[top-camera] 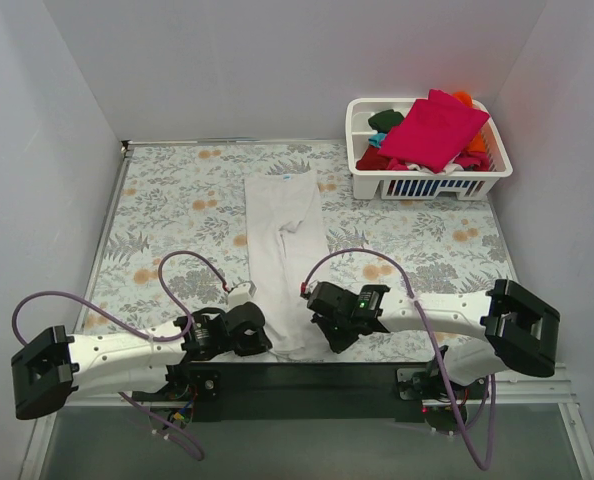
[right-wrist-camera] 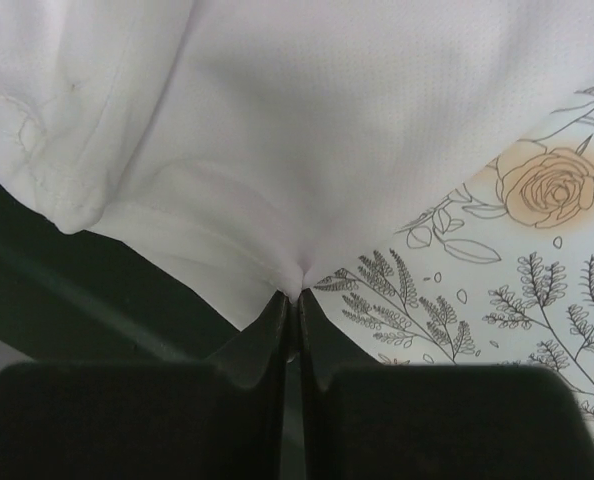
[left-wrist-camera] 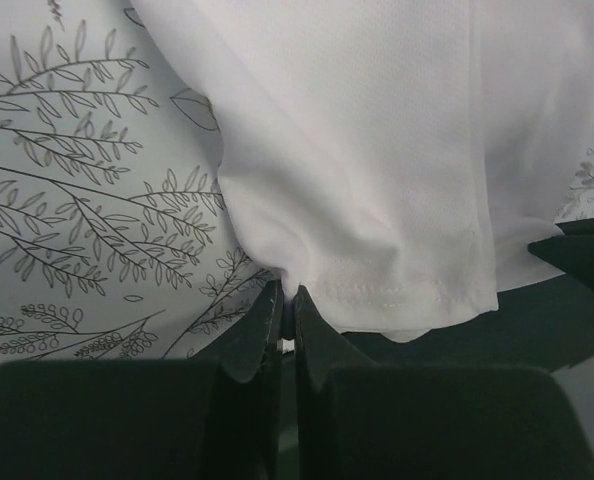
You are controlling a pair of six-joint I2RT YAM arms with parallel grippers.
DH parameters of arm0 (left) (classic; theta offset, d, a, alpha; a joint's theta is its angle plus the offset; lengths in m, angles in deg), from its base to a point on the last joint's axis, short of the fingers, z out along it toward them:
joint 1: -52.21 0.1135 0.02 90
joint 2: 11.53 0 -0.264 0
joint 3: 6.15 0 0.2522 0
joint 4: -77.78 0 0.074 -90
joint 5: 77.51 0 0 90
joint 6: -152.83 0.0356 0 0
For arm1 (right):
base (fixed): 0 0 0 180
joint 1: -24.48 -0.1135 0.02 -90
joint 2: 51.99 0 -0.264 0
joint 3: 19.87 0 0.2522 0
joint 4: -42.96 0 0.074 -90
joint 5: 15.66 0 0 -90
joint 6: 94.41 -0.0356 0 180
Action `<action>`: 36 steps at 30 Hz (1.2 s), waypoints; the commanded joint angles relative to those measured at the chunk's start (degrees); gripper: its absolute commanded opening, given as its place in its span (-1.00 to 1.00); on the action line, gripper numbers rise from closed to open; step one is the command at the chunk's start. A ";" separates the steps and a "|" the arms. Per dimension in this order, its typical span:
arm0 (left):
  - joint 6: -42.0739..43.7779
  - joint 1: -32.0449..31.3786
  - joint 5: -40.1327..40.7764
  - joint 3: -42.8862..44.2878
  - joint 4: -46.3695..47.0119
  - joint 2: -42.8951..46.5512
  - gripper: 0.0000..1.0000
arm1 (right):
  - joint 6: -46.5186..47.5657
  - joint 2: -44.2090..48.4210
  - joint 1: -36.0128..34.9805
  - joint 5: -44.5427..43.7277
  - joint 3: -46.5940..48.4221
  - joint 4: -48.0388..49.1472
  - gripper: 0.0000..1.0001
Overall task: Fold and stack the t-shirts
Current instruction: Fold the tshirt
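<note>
Centrally, the white t-shirt point(top-camera: 285, 250) lies lengthwise; left gripper point(left-wrist-camera: 288, 298) and right gripper point(right-wrist-camera: 291, 300) pinch its lower hem; collar tag point(top-camera: 289, 172) unreadable.

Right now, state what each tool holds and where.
Both pinch the white t-shirt at its near edge: left tool on the left side, right tool on the right.

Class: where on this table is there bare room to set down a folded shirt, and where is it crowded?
Free: the tablecloth between the left wall and the white t-shirt; also the patch between that shirt, the basket and the right arm. Crowded: the near edge, where the left gripper and right gripper pinch the hem.
</note>
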 commanded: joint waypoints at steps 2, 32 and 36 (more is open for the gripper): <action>0.64 0.14 -6.43 0.82 1.20 2.42 -1.00 | 0.03 3.03 -0.64 0.49 0.21 -3.70 -0.97; 14.09 24.31 -15.41 5.74 14.21 -2.75 -1.00 | 15.23 -12.95 14.30 -10.78 22.35 2.01 -0.97; 16.46 27.21 -16.46 8.03 14.83 -5.49 -1.00 | 17.17 -16.30 16.76 -9.98 26.66 2.19 -0.97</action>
